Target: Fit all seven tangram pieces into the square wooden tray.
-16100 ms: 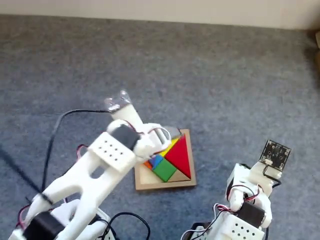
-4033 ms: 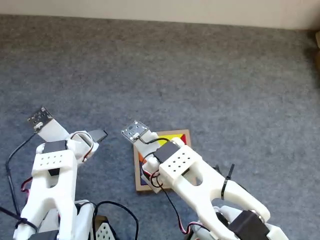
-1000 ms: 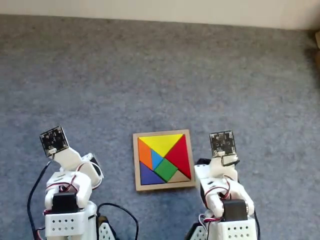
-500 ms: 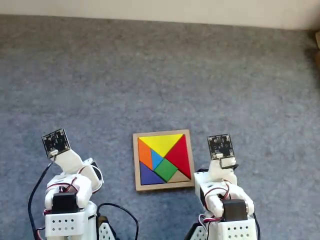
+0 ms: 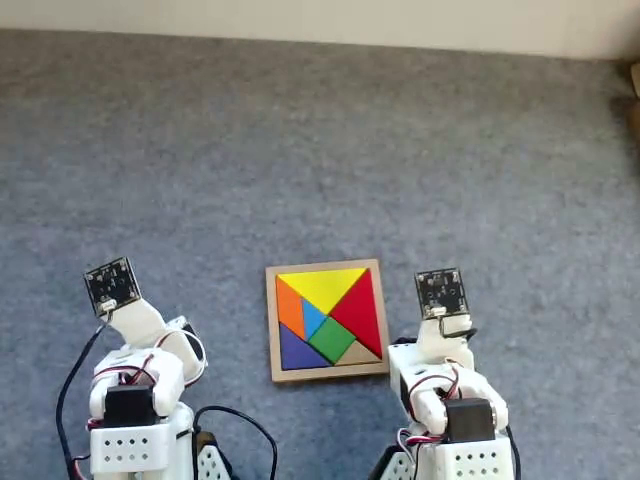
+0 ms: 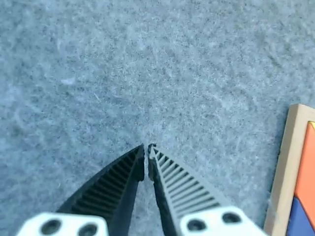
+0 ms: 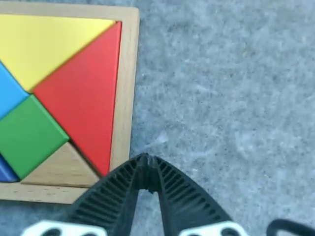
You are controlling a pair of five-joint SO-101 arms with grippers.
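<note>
Jaws together on both arms, flanking the tray (image 5: 271, 325). Seven pieces (image 5: 328, 318) look seated; you should check each lies flush.

Seven tangram pieces (image 5: 322, 288), one wooden tray (image 5: 270, 322), two arms (image 5: 133, 385).

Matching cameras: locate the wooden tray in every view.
High view: wooden tray on grey carpet between the arms.
Left wrist view: its rim and orange piece, beside the left end effector.
Right wrist view: its corner with the red triangle, beside the right end effector.
Shared landmark: the pale rim.
</note>
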